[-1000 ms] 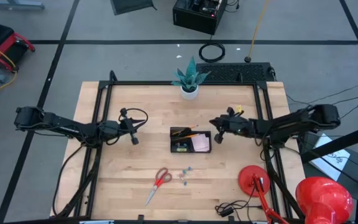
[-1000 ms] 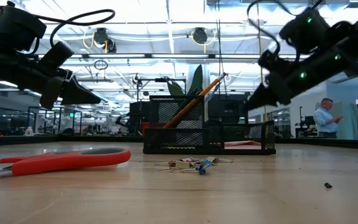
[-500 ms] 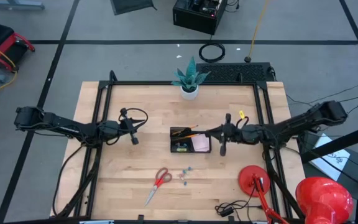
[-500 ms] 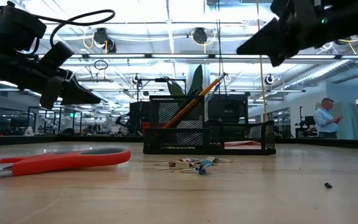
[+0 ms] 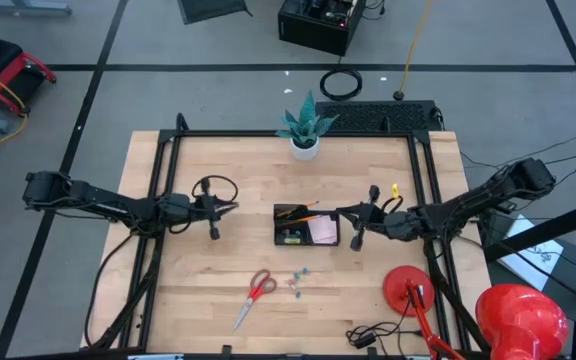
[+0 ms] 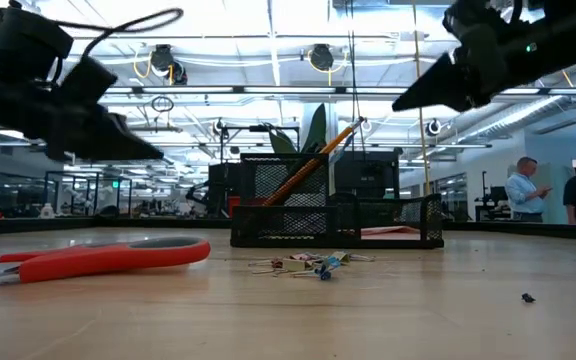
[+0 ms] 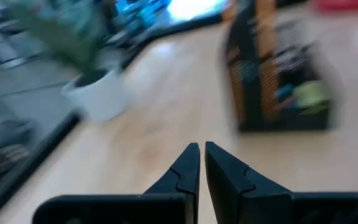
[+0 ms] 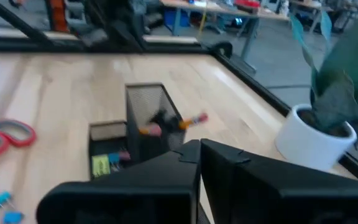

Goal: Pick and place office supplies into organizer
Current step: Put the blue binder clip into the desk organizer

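Observation:
The black mesh organizer [image 5: 306, 226] stands mid-table. An orange pencil [image 6: 313, 160] leans out of its tall compartment, and a pink pad [image 5: 324, 231] lies in its low part. Red-handled scissors [image 5: 256, 295] lie flat nearer the front edge, with small pale clips [image 5: 298, 281] beside them. My left gripper [image 5: 230, 207] hovers shut to the left of the organizer, pointing toward it [image 7: 199, 148]. My right gripper [image 5: 342, 213] hovers shut just right of the organizer and above it [image 6: 400, 104]; the right wrist view looks down over the organizer [image 8: 135, 127].
A white plant pot [image 5: 305, 148] stands at the far edge behind the organizer. A red lamp's base [image 5: 408, 290] and head [image 5: 523, 318] sit at the near right corner with cables. Bare wood lies left of the scissors. People stand in the room beyond.
My right gripper has risen and swung toward the table's near edge, staying shut, and now hangs higher beside the organizer's right end. My left gripper has turned a little at the wrist without changing place.

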Tool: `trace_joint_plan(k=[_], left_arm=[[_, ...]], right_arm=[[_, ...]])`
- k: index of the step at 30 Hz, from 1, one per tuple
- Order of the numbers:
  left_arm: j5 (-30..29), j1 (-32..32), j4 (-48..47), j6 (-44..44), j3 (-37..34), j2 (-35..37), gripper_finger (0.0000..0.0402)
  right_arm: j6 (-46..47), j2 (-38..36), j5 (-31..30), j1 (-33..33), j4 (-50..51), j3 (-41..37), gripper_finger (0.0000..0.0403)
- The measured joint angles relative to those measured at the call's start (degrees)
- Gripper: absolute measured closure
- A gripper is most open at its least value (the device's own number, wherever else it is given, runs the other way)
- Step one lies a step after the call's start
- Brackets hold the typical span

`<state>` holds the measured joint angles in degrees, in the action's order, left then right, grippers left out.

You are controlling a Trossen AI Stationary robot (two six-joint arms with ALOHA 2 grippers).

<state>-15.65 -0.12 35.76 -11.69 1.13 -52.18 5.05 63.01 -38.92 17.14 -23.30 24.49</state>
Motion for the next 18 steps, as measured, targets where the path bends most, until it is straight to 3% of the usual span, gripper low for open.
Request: trace_joint_plan(k=[3,5,9,18], left_arm=[[8.8,-0.5,0.4,0.7,1.4,0.0,0.0371],[12.2,-2.2,-4.5,1.8,3.9,-0.1,0.0371],[12.5,-6.1,-13.3,6.2,9.6,-3.3,0.0371],[8.1,-15.6,-12.8,9.3,24.5,-20.8,0.0371]], right_arm=[[0.7,0.0,0.0,-1.2,0.6,-0.4,0.0393],[0.7,0.0,0.0,-2.1,1.4,-0.5,0.0389],[0.7,0.0,0.0,-3.9,1.8,-0.6,0.0376],[1.4,0.0,-0.2,-8.0,1.7,-0.6,0.0345]])
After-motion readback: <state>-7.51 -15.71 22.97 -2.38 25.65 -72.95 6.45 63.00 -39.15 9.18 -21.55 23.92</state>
